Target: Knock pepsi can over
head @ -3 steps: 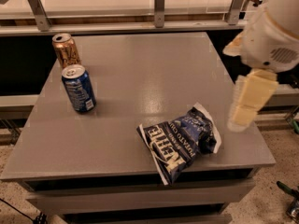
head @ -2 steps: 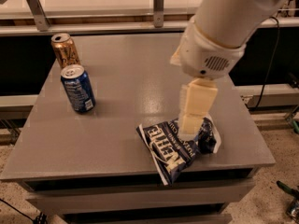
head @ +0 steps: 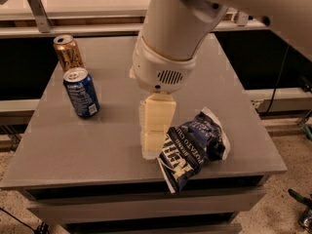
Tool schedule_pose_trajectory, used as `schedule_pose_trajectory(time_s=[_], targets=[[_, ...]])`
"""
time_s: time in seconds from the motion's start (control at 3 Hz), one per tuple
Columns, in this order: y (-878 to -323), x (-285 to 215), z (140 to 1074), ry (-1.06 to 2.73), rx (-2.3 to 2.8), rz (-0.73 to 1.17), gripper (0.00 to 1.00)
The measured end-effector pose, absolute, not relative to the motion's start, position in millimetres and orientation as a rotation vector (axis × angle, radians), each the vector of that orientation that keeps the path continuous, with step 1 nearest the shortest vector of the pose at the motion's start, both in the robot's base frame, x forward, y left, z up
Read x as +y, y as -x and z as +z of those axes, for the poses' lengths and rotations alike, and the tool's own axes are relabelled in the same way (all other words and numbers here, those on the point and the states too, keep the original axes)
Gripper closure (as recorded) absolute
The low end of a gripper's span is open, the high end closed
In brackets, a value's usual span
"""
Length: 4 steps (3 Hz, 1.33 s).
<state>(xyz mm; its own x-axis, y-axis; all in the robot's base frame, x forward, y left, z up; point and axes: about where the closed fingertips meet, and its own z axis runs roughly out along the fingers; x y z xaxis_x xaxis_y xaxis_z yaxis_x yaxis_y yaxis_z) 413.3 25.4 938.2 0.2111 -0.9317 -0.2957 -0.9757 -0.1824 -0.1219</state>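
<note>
The pepsi can (head: 81, 92), dark blue with a silver top and white print, stands upright on the left part of the grey table (head: 112, 145). My gripper (head: 154, 147) hangs from the big white arm over the middle front of the table. It points down and is well above the tabletop. It is well to the right of the pepsi can, apart from it, and just left of the chip bag. It holds nothing that I can see.
A gold can (head: 68, 52) stands upright just behind the pepsi can. A dark-blue chip bag (head: 192, 147) lies at the front right, next to the gripper. A counter with metal rails runs behind the table.
The arm has swung left from the table's right edge to the middle front, past the chip bag and nearer the pepsi can. The cans and bag have not moved.
</note>
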Motion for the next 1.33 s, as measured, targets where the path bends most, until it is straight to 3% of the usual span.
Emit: schedule_pose_trajectory(time_s=[1.33], targets=[[-535, 107, 915, 1.99, 1.548, 0.478, 0.0]])
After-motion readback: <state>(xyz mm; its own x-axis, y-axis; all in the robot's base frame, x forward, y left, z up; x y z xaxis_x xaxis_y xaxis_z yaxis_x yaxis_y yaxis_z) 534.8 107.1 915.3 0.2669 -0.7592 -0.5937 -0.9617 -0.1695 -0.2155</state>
